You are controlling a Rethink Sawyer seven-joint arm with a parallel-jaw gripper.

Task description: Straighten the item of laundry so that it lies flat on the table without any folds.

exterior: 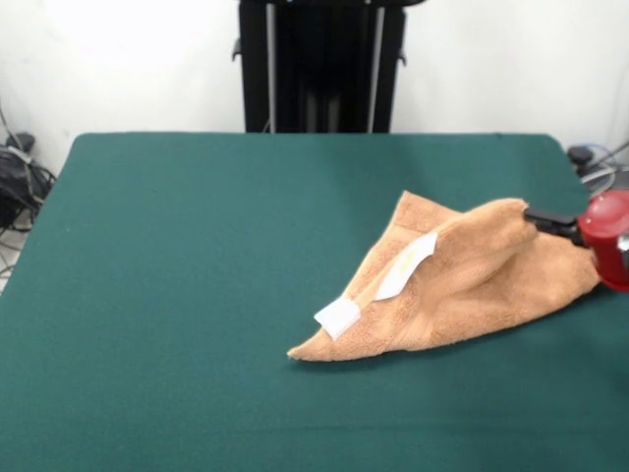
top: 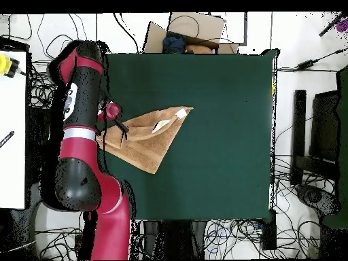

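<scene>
— Where does the towel (exterior: 462, 285) lie?

— On the table (exterior: 197, 295), toward its right side in the front view, close to the right edge. It is bunched and folded over itself into a rough triangle, with a pointed corner reaching toward the table's middle and front. One ridge of cloth is raised off the felt at the right.

— And the tags?

— Two white tags (exterior: 405, 265) show on the upper face, one near the pointed corner, one higher up the fold.

— What about the gripper (exterior: 550, 224)?

— It comes in from the right edge, black fingers at the raised ridge of the towel. The jaws appear to pinch the cloth there. In the overhead view the arm (top: 81, 122) stands along the table's left edge, with the gripper (top: 122, 128) at the towel's (top: 146, 139) left end.
</scene>
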